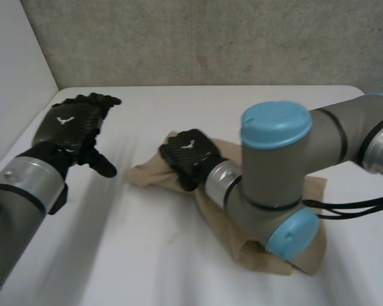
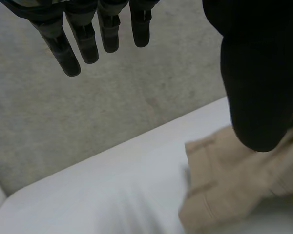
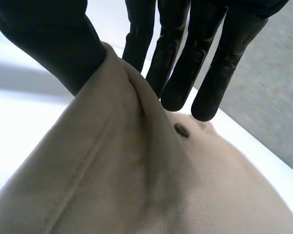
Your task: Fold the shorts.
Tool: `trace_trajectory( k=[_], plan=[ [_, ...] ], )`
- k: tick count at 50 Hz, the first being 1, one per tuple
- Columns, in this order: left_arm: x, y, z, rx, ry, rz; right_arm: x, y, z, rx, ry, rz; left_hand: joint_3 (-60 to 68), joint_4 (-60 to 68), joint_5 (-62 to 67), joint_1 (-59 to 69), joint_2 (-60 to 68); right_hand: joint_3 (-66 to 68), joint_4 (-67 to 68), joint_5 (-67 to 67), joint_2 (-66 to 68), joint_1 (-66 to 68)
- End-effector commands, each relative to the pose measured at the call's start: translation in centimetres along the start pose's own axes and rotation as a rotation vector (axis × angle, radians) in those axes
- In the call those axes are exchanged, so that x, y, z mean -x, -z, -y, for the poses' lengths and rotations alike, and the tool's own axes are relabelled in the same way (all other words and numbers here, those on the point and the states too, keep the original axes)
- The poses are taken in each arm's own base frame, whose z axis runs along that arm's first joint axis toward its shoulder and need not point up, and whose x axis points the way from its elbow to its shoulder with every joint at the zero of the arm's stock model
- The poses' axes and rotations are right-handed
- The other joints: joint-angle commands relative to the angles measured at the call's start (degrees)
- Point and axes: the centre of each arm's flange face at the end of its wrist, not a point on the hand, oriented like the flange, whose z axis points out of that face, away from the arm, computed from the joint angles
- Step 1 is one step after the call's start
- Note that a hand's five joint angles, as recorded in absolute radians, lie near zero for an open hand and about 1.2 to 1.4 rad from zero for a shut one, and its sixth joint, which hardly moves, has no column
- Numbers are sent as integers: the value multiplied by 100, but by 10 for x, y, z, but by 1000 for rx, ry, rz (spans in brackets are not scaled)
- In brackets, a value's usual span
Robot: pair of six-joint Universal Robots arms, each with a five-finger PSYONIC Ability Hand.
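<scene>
The tan shorts (image 1: 147, 176) lie crumpled on the white table (image 1: 179, 255), right of the middle. My right hand (image 1: 188, 153) holds their left end up off the table, by the waistband. In the right wrist view a raised ridge of the shorts (image 3: 136, 185) is pinched between the thumb (image 3: 49, 39) and the fingers (image 3: 210, 58), next to a small dark button (image 3: 181, 129). My left hand (image 1: 70, 124) hovers over the table's left side, apart from the cloth, open with straight fingers (image 2: 88, 39). Past its thumb (image 2: 259, 73) lies the near end of the shorts (image 2: 224, 180).
My right arm (image 1: 287, 172) reaches across the shorts and hides their middle. A grey wall (image 1: 210, 38) runs behind the table's far edge, and a white side wall (image 1: 13, 70) stands at the left.
</scene>
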Motion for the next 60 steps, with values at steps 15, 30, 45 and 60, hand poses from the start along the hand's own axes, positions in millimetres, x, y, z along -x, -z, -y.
trace_trajectory(
  k=[15, 30, 45, 60],
  plan=[
    [40, 26, -34, 111, -127, 122, 34, 31, 0, 87, -11, 110, -168, -119, -218, -45, -128, -5702, -5805, -5621, -5721, -4593],
    [23, 16, -89, 305, -211, -72, -57, 86, -5, 116, -106, -56, 101, 151, 52, 224, 141, -5702, -5805, -5621, -5721, -4593],
    [24, -26, -128, 279, -317, -99, -88, 116, -55, 156, -207, -130, 1394, 1444, 1345, 1517, 1435, -5702, -5805, -5621, -5721, -4593],
    [14, -40, -138, 277, -328, -125, -112, 131, -74, 158, -250, -211, 6793, 6843, 6744, 6916, 6834, -5702, -5805, -5621, -5721, -4593]
  ],
)
